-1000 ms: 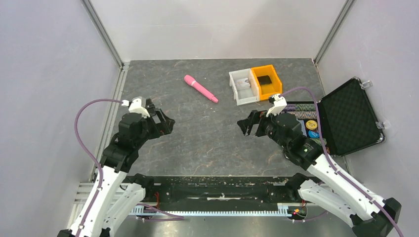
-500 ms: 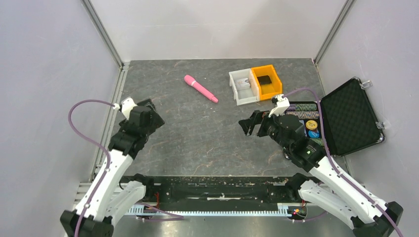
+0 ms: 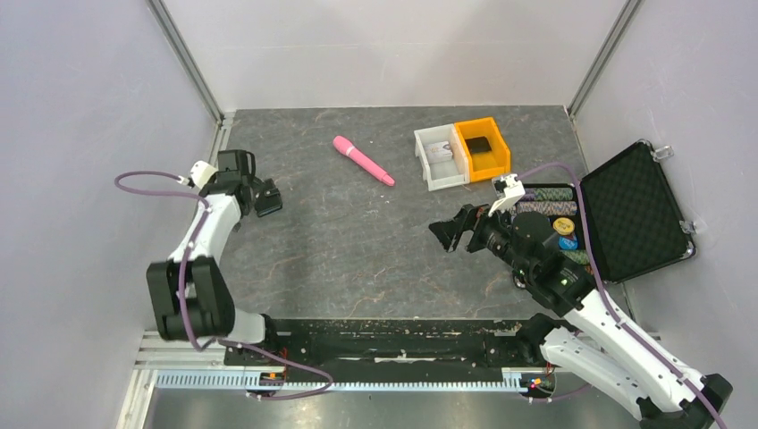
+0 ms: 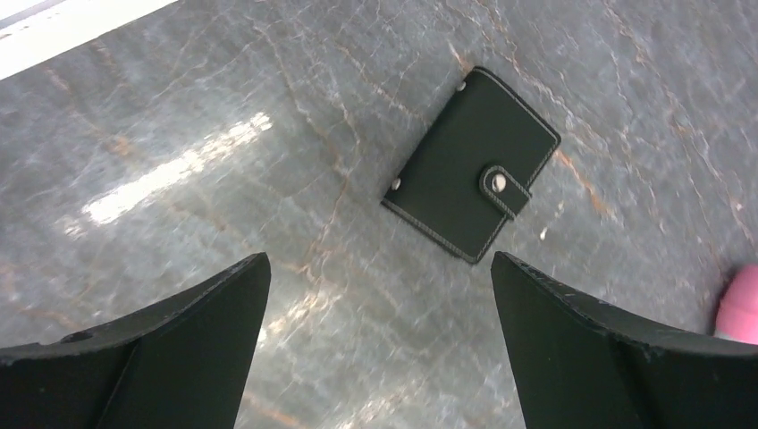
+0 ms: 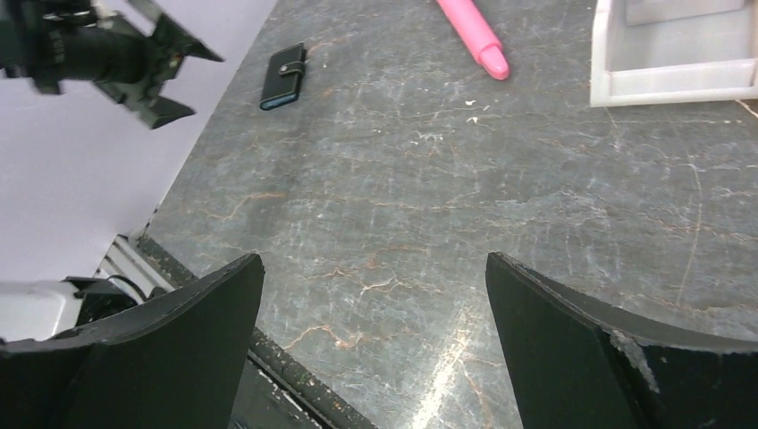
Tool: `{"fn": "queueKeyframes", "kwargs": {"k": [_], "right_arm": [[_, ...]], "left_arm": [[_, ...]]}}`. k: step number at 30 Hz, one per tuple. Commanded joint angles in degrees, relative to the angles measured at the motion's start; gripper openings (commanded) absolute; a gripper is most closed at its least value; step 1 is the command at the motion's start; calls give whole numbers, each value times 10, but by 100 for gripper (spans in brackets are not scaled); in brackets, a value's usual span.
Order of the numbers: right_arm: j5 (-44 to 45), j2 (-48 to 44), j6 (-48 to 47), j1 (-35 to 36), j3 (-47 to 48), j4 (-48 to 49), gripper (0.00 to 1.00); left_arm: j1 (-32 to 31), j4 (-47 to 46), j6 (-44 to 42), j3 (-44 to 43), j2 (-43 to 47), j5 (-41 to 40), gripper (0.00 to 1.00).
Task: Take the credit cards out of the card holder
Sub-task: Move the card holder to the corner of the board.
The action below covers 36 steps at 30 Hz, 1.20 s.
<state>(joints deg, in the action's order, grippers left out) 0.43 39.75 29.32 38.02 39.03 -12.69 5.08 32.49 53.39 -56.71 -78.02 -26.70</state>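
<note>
Card holder (image 4: 471, 165), left wrist view: we are seeing it lying flat and closed on the worktop (image 4: 206, 134), turned at a slant, its snap tab fastened over one edge.
Left claw (image 4: 377, 268), left wrist view: its jaws are standing wide apart and holding nothing. The card holder is lying ahead of them, clear of both fingers.
Pink stick (image 4: 740, 308), left wrist view: we are catching only its rounded end at the right edge of the frame, well apart from the card holder.
Right claw (image 5: 373, 264), right wrist view: its jaws are gaping wide and empty, hovering over bare worktop.
Card holder, right wrist view: we are finding it far off at the worktop's left side, just beside the left claw's spread fingers and not touching them.
White bin (image 5: 670, 54), right wrist view: it is sitting at the top right, with the pink stick lying to its left.
Claws, top view: the left claw is sitting out by the worktop's left edge. The right claw is hanging near the middle, beside an open black case (image 3: 630, 210).
Orange bin (image 3: 481, 147), top view: it is standing right beside the white bin on the far part of the worktop.
Card holder, top view: we are making out a small dark shape at the left claw's tip, but we are not managing to tell it apart from the fingers.
</note>
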Motion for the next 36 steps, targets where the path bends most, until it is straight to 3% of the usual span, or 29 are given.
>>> {"fn": "queueKeyframes", "kwargs": {"k": [1, 3, 10, 17, 24, 36], "right_arm": [[-41, -21, 2, 0, -13, 44, 98], [-41, -25, -7, 0, -12, 43, 98], [-39, -28, -25, 0, -8, 43, 97], [-30, -31, -28, 0, -14, 39, 97], [-27, -24, -30, -1, -4, 31, 96], [31, -44, -75, -1, 18, 9, 96]], "left_arm": [[30, -78, 22, -60, -85, 36, 100], [39, -120, -36, -91, -134, 94, 100], [43, -44, -117, -235, -291, 140, 100], [44, -29, -153, -243, -324, 124, 98], [44, -21, -204, -257, -358, 195, 90], [33, 30, -255, -258, -373, 310, 67]]}}
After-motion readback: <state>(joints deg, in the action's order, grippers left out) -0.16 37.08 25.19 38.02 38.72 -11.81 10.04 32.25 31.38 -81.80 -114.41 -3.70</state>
